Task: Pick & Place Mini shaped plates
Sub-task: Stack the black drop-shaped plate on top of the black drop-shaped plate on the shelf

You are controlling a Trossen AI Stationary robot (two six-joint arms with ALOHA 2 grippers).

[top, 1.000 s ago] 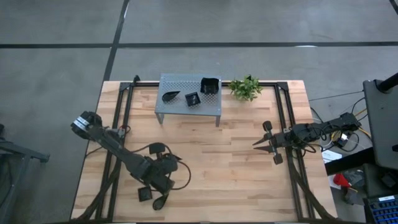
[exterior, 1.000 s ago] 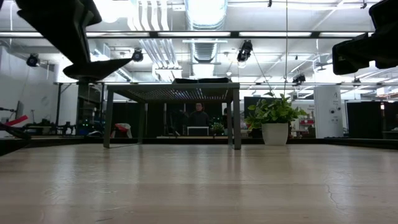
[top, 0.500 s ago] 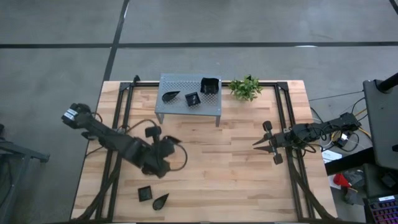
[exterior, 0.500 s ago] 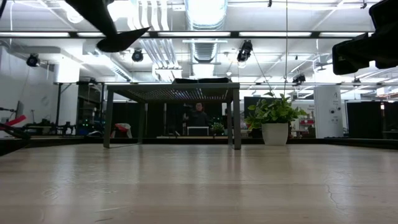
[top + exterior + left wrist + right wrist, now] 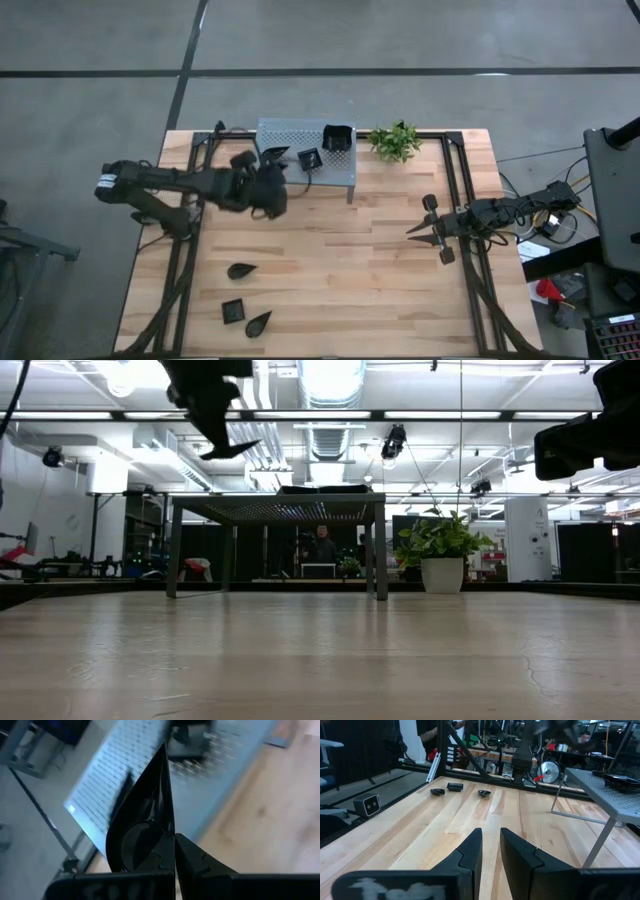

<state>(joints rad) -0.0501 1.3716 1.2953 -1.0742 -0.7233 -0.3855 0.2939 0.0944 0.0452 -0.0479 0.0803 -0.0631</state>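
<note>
The left claw [image 5: 268, 189] clamps one leaf plate [image 5: 142, 820]; three plates on shelf [image 5: 290, 135], three on table [image 5: 350, 260].

A pale butcher-block table [image 5: 340, 260] fills the middle of the high view, its planks running left to right, with a dark metal frame [image 5: 465, 200] showing along both sides. At the far edge stands a grey perforated metal shelf [image 5: 290, 133] on thin legs, and just beside it on the right sits a small green plant [image 5: 393, 141]. From the low view, that plant is in a white pot [image 5: 441, 574]. Beyond the table, a person [image 5: 321, 547] shows between the shelf legs, under bright ceiling strip lights [image 5: 420, 415]. Grey concrete floor [image 5: 100, 60] surrounds the table.
</note>
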